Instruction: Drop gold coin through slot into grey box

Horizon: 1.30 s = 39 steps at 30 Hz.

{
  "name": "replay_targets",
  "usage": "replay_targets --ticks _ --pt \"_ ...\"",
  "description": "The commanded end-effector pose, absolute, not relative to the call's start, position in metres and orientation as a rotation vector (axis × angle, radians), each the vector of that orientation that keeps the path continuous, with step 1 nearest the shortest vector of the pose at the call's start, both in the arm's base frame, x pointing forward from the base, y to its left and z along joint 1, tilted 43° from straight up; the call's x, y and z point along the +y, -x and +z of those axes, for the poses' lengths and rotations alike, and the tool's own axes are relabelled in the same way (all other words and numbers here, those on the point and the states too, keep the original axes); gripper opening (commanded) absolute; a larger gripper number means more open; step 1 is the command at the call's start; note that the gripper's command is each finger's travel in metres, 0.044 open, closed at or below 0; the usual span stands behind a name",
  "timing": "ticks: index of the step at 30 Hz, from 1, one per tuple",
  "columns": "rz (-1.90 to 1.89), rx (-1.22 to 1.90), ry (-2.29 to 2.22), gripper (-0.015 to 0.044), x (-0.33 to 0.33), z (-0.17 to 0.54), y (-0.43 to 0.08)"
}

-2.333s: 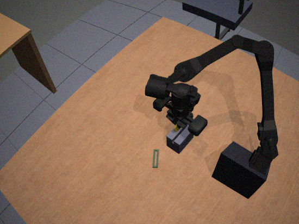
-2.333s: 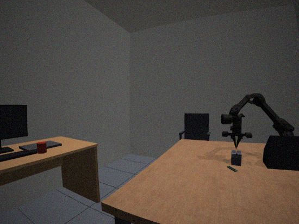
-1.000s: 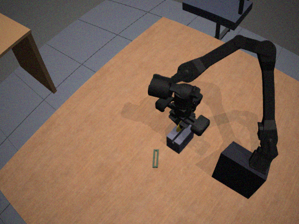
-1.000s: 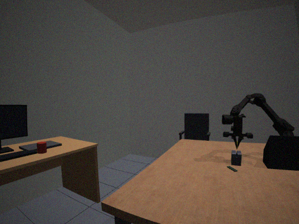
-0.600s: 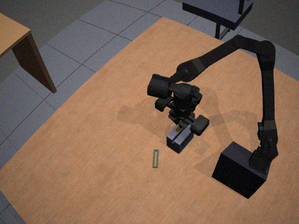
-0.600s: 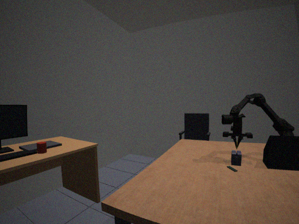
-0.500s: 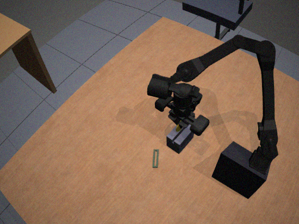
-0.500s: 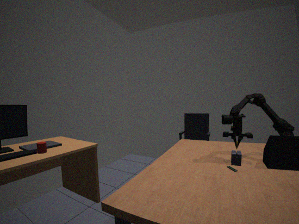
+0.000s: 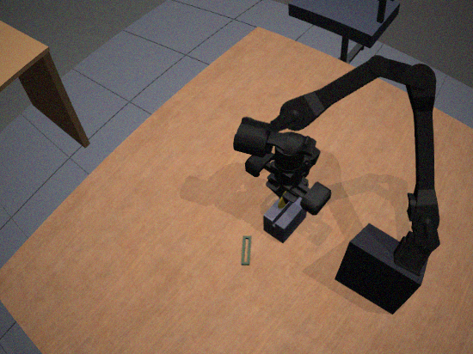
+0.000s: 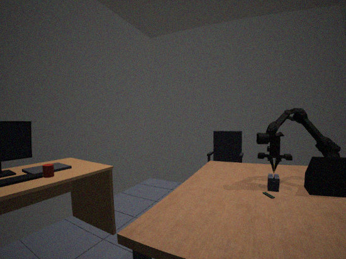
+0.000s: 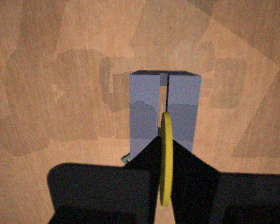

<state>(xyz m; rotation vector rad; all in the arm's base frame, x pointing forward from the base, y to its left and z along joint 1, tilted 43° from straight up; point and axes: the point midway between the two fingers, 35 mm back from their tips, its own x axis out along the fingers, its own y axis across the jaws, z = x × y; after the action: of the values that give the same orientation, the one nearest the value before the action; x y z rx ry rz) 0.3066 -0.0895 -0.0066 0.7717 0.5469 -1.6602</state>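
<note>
My gripper (image 9: pixel 284 198) (image 10: pixel 273 171) (image 11: pixel 162 142) is shut on the gold coin (image 9: pixel 282 202) (image 11: pixel 167 165), which stands on edge between the fingertips. The coin is over the closed grey box (image 9: pixel 273 231) (image 10: pixel 273 185) (image 11: pixel 142 92). The slot (image 11: pixel 163 102) runs along the middle of the lid. In the wrist view the coin is nearly in line with it and overlaps its near part. Whether the coin's lower edge touches the lid or enters the slot cannot be told. The dark-green holder (image 9: pixel 243 251) (image 10: pixel 268 195) is empty and lies beside the box; the wrist view shows only its corner (image 11: pixel 124 160).
The box and holder rest on the wooden table (image 9: pixel 129 234) (image 10: pixel 220 218). The arm's black base block (image 9: pixel 370 272) (image 10: pixel 324 177) stands to the right of the box. A chair (image 9: pixel 340 6) (image 10: pixel 228 146) is beyond the table edge. A second desk (image 9: pixel 21 57) (image 10: pixel 75 168) is at the left.
</note>
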Motion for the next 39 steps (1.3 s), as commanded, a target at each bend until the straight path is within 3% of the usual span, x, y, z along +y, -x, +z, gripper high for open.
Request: replay_targets --ticks 1,38,39 --pt "-1.663 0.554 -0.761 0.0 -0.092 -0.008 -0.303" --pt "-1.664 0.553 -0.761 0.0 -0.102 -0.019 -0.302" --pt "-1.66 0.55 -0.769 0.0026 -0.1 -0.018 -0.303"
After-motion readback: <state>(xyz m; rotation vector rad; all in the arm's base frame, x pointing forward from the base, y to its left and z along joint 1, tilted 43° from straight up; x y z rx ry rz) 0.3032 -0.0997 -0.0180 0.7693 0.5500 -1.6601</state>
